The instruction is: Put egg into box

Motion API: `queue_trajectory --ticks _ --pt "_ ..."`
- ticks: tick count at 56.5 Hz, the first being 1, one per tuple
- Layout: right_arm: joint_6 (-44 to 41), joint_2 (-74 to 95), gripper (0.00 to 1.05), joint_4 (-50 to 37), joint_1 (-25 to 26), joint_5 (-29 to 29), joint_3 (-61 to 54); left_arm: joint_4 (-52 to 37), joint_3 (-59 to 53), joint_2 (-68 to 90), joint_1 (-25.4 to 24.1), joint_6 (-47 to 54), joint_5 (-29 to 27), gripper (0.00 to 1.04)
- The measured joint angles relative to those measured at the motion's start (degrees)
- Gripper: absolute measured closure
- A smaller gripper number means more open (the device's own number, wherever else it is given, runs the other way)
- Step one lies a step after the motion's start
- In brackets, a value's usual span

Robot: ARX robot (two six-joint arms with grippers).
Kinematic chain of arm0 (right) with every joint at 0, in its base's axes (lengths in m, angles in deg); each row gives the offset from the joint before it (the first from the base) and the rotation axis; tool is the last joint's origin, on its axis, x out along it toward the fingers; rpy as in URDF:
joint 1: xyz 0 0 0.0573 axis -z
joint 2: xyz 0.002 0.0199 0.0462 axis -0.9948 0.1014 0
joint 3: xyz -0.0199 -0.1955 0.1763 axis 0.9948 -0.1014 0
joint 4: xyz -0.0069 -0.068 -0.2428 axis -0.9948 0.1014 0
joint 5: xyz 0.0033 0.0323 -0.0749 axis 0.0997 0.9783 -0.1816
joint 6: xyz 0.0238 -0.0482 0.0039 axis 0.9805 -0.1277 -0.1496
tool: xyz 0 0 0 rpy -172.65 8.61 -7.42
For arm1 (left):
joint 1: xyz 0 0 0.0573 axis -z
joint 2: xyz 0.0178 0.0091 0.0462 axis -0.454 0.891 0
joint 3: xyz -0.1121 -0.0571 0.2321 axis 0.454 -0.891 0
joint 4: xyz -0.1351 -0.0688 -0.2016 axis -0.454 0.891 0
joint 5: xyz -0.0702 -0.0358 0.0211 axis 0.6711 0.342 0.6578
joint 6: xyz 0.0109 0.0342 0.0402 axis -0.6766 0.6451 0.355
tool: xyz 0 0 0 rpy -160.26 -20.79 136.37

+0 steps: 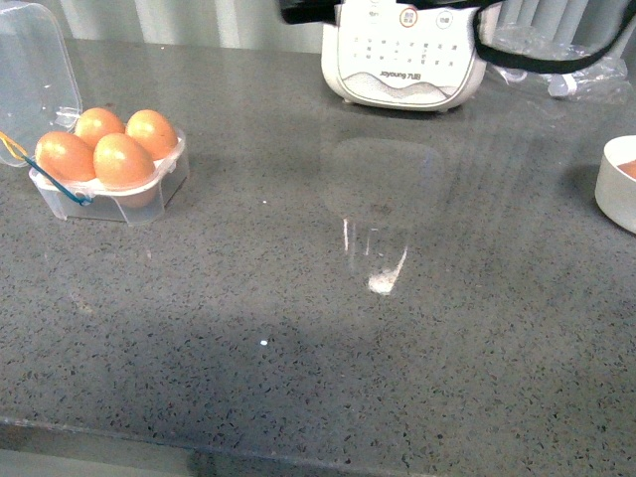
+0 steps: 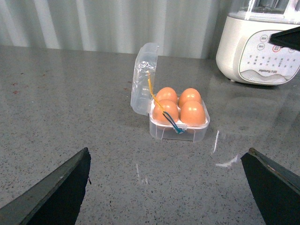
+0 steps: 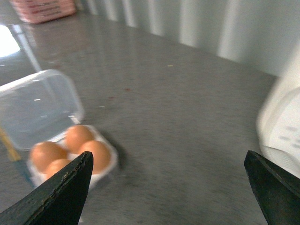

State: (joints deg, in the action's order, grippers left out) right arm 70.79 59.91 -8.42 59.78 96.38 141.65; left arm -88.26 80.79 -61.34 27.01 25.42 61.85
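Observation:
The box (image 1: 139, 194) is a clear plastic carton at the table's left, its hinged lid (image 1: 35, 75) standing open. Several orange-brown eggs fill its cups, among them the egg (image 1: 123, 160) at the front; they look alike. In the left wrist view the box (image 2: 180, 131) stands ahead of my left gripper (image 2: 168, 152), which is open, empty and well short of it. The right wrist view is blurred: the box (image 3: 101, 176) lies off to one side of my right gripper (image 3: 168, 154), also open and empty. My right gripper's fingers show at the top of the front view.
A white kitchen appliance (image 1: 402, 60) stands at the back centre, with black arm parts (image 1: 308, 10) above it. A white bowl (image 1: 614, 189) sits at the right edge with something orange-brown inside. Crumpled clear plastic (image 1: 581, 75) lies at the back right. A pink item (image 3: 44, 9) sits far off.

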Motion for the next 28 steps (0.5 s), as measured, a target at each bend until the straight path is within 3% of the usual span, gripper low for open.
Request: queue_trajectory --ticks 11,28 --pt "-3.96 -11.32 0.07 -3.65 8.72 -11.21 -11.93 0.0 0.0 0.0 0.0 0.0 0.0 0.07" --pt "-6.82 -22.95 0.07 -7.52 20.52 -15.72 -23.56 0.0 0.0 0.0 0.0 0.0 0.0 0.07"
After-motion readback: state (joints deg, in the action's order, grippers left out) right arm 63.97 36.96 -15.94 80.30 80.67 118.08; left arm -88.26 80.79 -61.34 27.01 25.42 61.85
